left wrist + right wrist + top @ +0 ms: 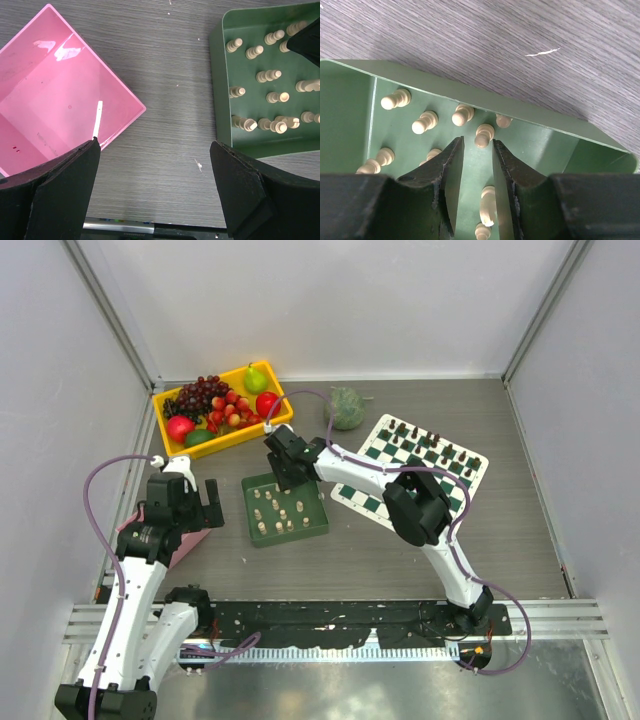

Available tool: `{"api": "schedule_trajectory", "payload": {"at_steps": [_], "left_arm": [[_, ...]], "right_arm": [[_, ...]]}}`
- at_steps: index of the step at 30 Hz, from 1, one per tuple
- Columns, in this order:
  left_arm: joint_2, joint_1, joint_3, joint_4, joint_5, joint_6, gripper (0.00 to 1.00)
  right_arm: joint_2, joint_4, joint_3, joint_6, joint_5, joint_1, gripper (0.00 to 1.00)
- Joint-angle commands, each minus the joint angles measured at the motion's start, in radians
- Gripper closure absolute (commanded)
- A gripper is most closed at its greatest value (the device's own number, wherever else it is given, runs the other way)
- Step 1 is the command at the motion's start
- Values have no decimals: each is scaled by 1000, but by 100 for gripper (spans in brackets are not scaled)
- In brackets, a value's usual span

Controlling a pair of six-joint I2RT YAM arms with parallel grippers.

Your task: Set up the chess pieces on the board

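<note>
Several cream chess pieces [278,512] stand and lie in a plain green tray [248,510]. My right gripper [285,475] hangs low over the tray's far edge. In the right wrist view the right gripper [477,142] has its jaws a narrow gap apart and holds nothing. A cream pawn [484,135] stands just at the fingertips, and other pieces [425,121] stand beside it. The checkered board [365,502] lies to the right with dark pieces [430,445] on its far rows. My left gripper [200,502] [155,150] is wide open and empty over bare table left of the tray [220,90].
A pink box [190,540] [50,100] sits under my left gripper's left side. A yellow tray [200,450] of fruit stands at the back left, and a green round object [346,408] at the back centre. Grey walls enclose the table.
</note>
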Motion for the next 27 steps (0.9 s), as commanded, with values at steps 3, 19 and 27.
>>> {"api": "schedule_trajectory", "payload": {"at_steps": [3,19,27], "left_arm": [[-3,4,30,10,-10,18,0],[-5,4,30,10,-10,18,1],[-3,6,30,10,-12,18,1]], "right_arm": [[10,0,17,-7,-7,5,65],[19,-3,30,-19,-2,5,76],[-22,-1,23,-33,7,5,84]]}}
